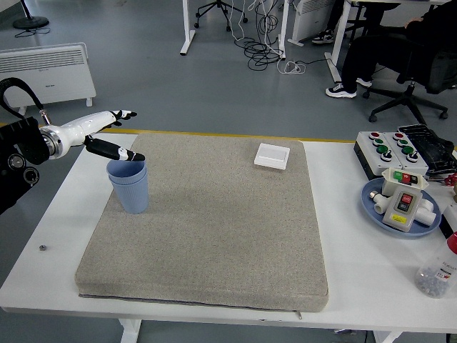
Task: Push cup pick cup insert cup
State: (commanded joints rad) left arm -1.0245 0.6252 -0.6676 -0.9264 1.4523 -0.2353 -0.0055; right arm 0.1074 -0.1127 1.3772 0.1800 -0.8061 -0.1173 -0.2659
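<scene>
blue cups stand nested on the grey mat near its left edge, and the left hand, fingers spread just above the rim, could tip the stack if it drops or sweeps sideways.

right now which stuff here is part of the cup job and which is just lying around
Job: nested blue cups, left hand open above them, grey mat.

Lying about: white square box, button box, blue plate of switches, bottle, small screw.
</scene>
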